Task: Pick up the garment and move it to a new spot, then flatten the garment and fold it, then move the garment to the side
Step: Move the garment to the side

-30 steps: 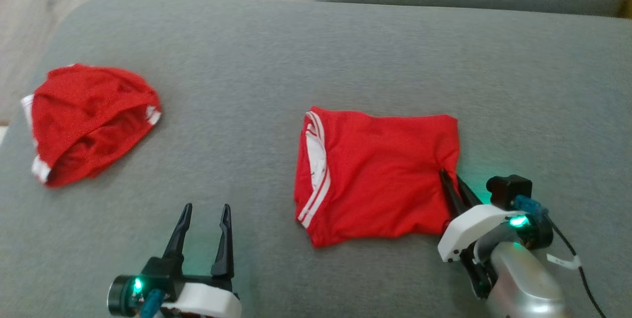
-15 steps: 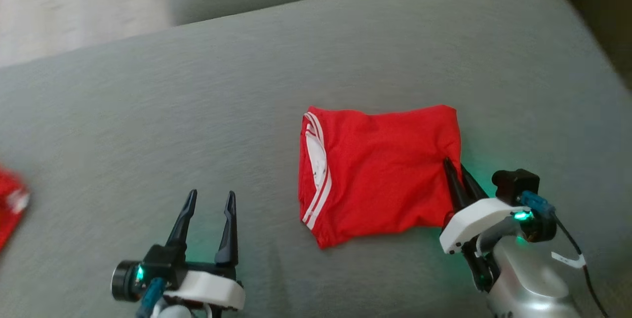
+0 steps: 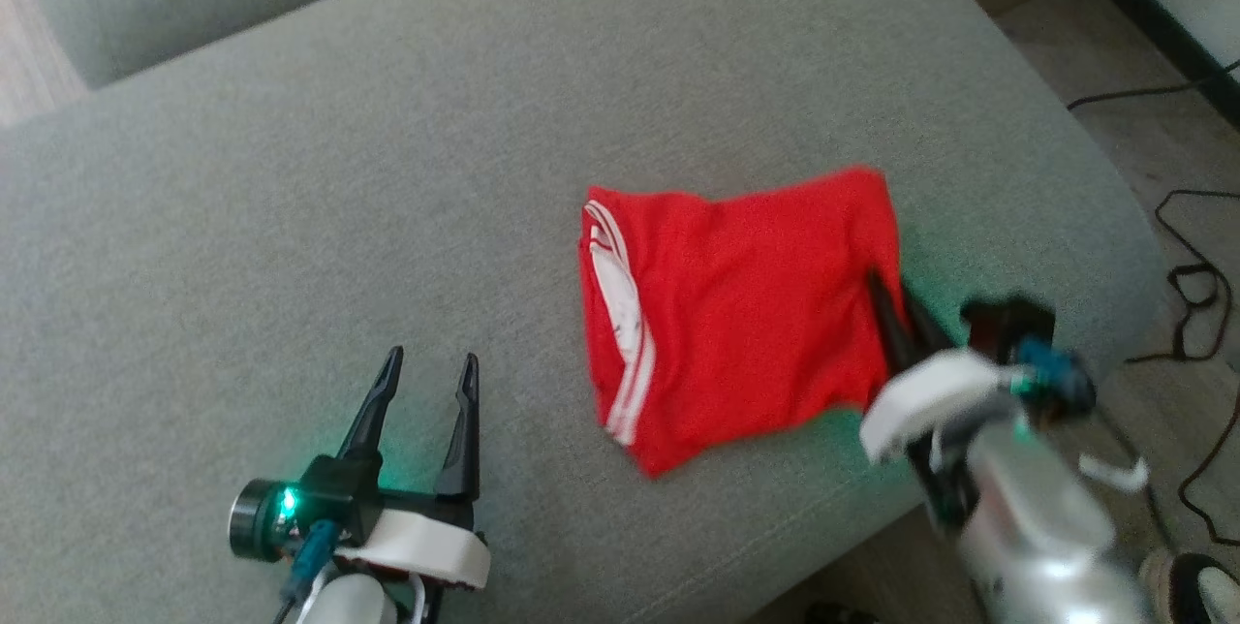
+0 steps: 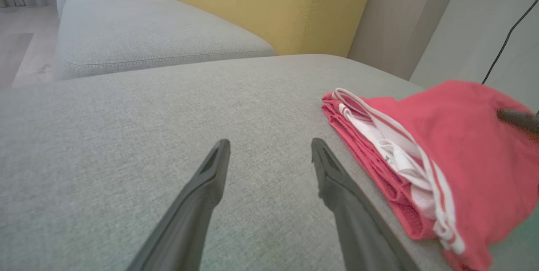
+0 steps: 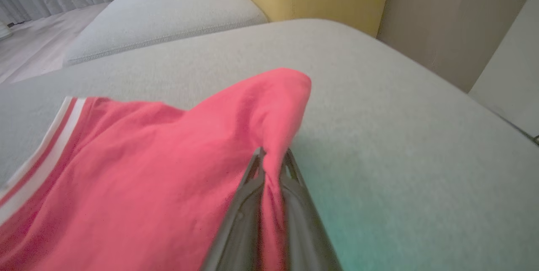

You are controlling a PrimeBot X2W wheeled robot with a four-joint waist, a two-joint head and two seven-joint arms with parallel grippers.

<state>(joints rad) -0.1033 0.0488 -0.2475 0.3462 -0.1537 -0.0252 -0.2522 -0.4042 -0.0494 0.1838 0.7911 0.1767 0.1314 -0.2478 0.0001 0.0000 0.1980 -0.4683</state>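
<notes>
At the lower left of the head view the left claw (image 3: 432,358) hovers over the grey cushion (image 3: 291,169) with its two dark fingers spread wide, holding nothing and touching nothing. To its right, well apart from it, the red garment (image 3: 746,314) lies folded on the cushion near the cushion's right end, its white-striped edge turned toward the left claw. At the garment's right edge the right claw (image 3: 886,285) is clamped on the cloth, its fingers nearly together with a pinch of red fabric between them. Further right, dark cables (image 3: 1196,275) trail over the floor beside the cushion. The right wrist view shows the grip closely: the cloth rises into a peak just above the fingertips, so that edge is lifted off the cushion while the striped side lies lower. The left wrist view shows the stacked layers of the striped edge, white fabric among the red, and a yellow backrest (image 4: 273,6) behind a second grey cushion (image 4: 139,31).
</notes>
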